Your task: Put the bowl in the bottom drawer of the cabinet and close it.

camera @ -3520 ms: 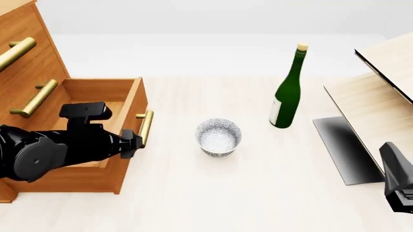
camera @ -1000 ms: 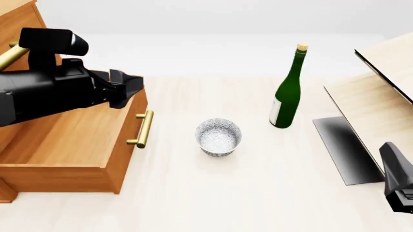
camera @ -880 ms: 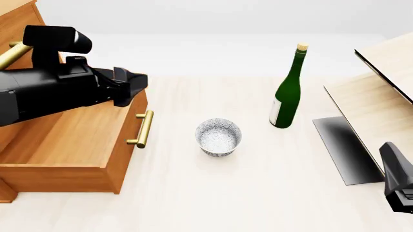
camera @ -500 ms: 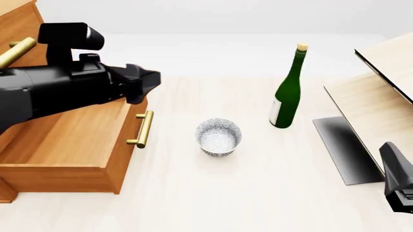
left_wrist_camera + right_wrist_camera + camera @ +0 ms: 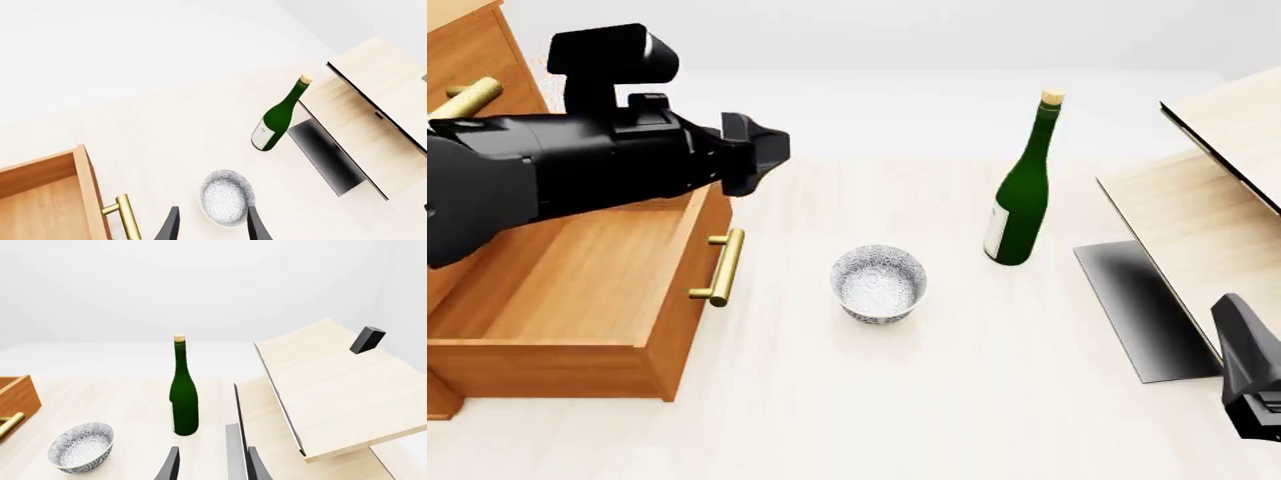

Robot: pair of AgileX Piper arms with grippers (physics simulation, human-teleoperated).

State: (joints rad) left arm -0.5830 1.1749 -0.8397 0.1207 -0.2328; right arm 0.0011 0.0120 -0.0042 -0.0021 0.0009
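From the front view we look forward and down over the table from above and behind, with the cabinet at the frame's left edge and the pale wooden structure at its right edge. Our left wrist camera looks steeply down from well above the table, while our right wrist camera sits low and looks almost level across it. All three views share the bowl and the green bottle.

Count: 1 bowl; 1 green bottle (corked); 1 cabinet, 3 brass-handled drawers, bottom drawer open; 2 arms.
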